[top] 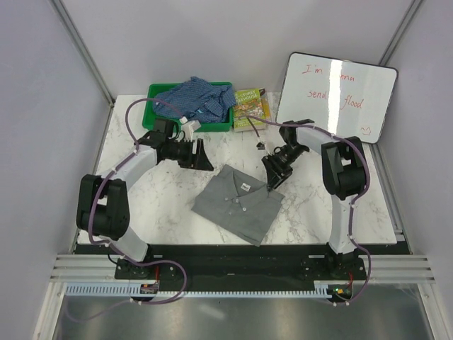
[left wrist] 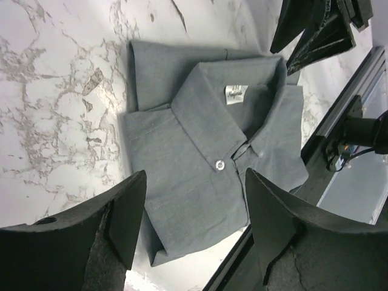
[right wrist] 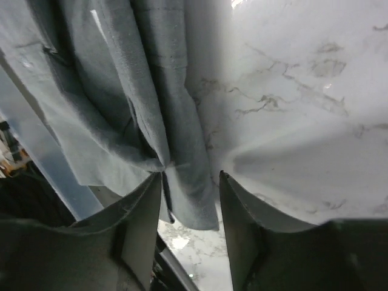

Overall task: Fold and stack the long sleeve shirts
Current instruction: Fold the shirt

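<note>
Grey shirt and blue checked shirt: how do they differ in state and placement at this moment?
The grey shirt is folded flat, collar up; the blue shirt is a crumpled heap. The grey shirt lies on the marble table; the blue shirt sits in the green bin behind. The grey shirt is plain, the blue shirt checked. Neither is stacked on the other.
</note>
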Available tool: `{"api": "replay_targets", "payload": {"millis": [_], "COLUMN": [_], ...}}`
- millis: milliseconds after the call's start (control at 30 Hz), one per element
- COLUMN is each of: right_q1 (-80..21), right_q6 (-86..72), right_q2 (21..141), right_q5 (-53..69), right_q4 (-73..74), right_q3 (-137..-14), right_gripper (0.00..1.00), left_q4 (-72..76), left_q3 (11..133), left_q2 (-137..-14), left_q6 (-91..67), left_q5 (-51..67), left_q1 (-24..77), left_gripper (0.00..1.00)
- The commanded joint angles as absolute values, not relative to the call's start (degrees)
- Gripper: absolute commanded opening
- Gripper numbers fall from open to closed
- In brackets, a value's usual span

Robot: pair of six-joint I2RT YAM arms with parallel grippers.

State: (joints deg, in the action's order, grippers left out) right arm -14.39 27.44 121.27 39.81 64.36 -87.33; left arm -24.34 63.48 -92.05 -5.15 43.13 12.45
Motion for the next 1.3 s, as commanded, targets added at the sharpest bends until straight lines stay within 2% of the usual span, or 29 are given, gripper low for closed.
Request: {"api": "replay_targets", "payload": {"millis": [0, 67, 100, 200, 267, 367, 400, 500, 833, 1033, 1133, 1233, 1267], "right_q1": [-15.5, -16.3, -17.6, -19.6, -20.5, -20.8, -20.5, -18.6, -15.3, -15.3, -15.2, -15.3, -15.3], "right_q6": [30.5, 30.8, 30.8, 31.1, 32.3, 35.2, 35.3, 35.7, 35.2, 34.1, 33.8, 33.1, 32.9], "right_q2": [123.7, 125.2, 125.9, 128.6, 128.8, 125.8, 125.0, 122.4, 121.6, 124.2, 125.0, 126.0, 126.5], "right_q5": [35.8, 34.4, 32.5, 30.2, 30.4, 30.0, 29.2, 27.2, 29.6, 28.9, 28.6, 27.5, 27.2], "right_q4": [63.4, 62.3, 61.8, 60.4, 60.4, 60.6, 60.6, 61.0, 63.0, 60.7, 59.3, 57.6, 57.3], "right_q3": [-90.4, -92.8, -93.8, -98.6, -101.3, -103.1, -103.4, -104.2, -97.7, -96.1, -95.4, -95.8, -96.3], "right_gripper": [0.41, 0.31, 0.18, 0.0, 0.01, 0.08, 0.2, 0.38, 0.49, 0.48, 0.43, 0.27, 0.18], "left_q4": [-26.5, -26.5, -26.4, -24.7, -22.4, -21.4, -21.1, -19.0, -22.9, -25.9, -26.5, -26.6, -26.9], "left_q3": [64.3, 64.5, 64.1, 62.8, 62.3, 62.8, 63.0, 63.6, 73.4, 76.2, 76.2, 76.5, 77.3], "left_q2": [-93.2, -93.8, -94.1, -95.1, -96.4, -99.3, -99.7, -101.4, -110.8, -113.6, -113.7, -114.4, -114.8], "left_q6": [2.2, 1.4, 1.2, 2.1, 3.3, 6.0, 7.0, 8.8, 15.3, 16.4, 17.8, 18.1, 18.5], "left_q5": [43.0, 42.1, 41.7, 41.1, 41.3, 40.2, 39.8, 40.5, 39.3, 35.7, 32.7, 32.0, 31.4], "left_q1": [12.7, 12.4, 12.2, 12.1, 12.2, 12.2, 12.1, 12.1, 12.4, 13.6, 15.2, 16.7, 17.0], "left_gripper": [0.71, 0.68, 0.65, 0.6, 0.6, 0.6, 0.6, 0.62, 0.63, 0.59, 0.59, 0.6, 0.59]}}
